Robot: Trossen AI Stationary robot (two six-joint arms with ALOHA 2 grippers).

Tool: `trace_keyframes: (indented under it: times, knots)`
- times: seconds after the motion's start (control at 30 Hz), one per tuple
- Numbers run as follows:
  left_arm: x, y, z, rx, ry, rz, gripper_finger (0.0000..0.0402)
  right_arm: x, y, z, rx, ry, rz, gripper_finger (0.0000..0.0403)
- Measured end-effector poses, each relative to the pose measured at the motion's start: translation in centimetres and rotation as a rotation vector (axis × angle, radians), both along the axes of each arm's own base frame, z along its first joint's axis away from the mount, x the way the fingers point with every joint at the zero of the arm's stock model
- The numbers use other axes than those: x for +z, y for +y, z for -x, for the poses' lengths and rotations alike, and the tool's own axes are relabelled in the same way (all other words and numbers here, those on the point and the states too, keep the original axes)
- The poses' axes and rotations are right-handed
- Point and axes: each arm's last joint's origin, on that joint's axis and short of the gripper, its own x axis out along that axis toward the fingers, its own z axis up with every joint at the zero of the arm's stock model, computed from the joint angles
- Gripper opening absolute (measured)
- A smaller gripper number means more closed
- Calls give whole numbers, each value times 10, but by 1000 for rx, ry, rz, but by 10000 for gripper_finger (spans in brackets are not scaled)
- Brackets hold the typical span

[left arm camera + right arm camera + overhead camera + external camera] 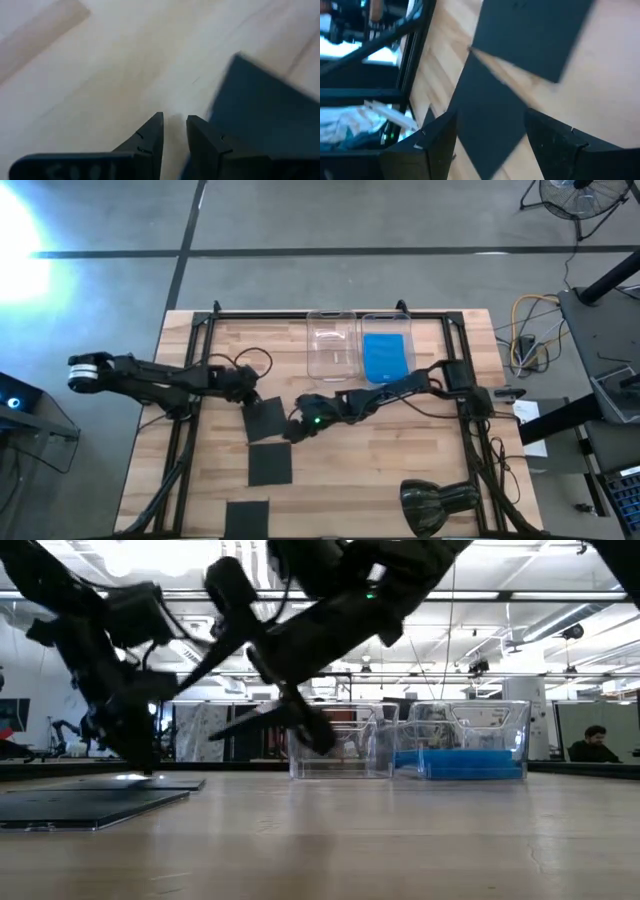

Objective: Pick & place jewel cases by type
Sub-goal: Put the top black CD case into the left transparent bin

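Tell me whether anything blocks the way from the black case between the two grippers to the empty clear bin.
Nothing visible does. The black case lies between the left gripper and the right gripper; bare wood separates it from the empty clear bin. The right arm reaches in beside that path, not across it.

Three black cases lie flat on the table [400, 440]: one [265, 418] tilted, one [269, 464] below it, one [247, 516] at the edge. Blue cases [387, 357] sit in the right bin [412, 330].
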Motion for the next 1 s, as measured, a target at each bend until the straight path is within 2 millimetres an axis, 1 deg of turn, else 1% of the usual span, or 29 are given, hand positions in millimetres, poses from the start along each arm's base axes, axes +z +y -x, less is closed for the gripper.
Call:
trace_keyframes:
  times: [0.23, 0.4, 0.53, 0.67, 0.8, 0.93, 1.0]
  knots:
    - [-11, 1, -2, -21, 67, 66, 66, -13, 3, -27, 22, -5, -12, 224]
    - [-13, 0, 3, -33, 112, 111, 66, -32, 7, -37, 59, 34, -67, 224]
    - [-13, 2, 4, -65, 108, 156, 66, -35, 7, -47, 66, 31, -77, 224]
    - [-13, 1, 4, -126, 90, 213, 66, -33, -1, -50, -14, 58, -16, 224]
    - [-11, 1, 3, -178, 51, 261, 66, -28, -16, -52, -54, 89, 70, 224]
    - [0, 1, -1, -223, -22, 320, 66, -24, -30, -54, -79, 115, 136, 224]
    - [9, 2, -4, -254, -74, 356, 66, -22, -32, -52, -74, 131, 152, 224]
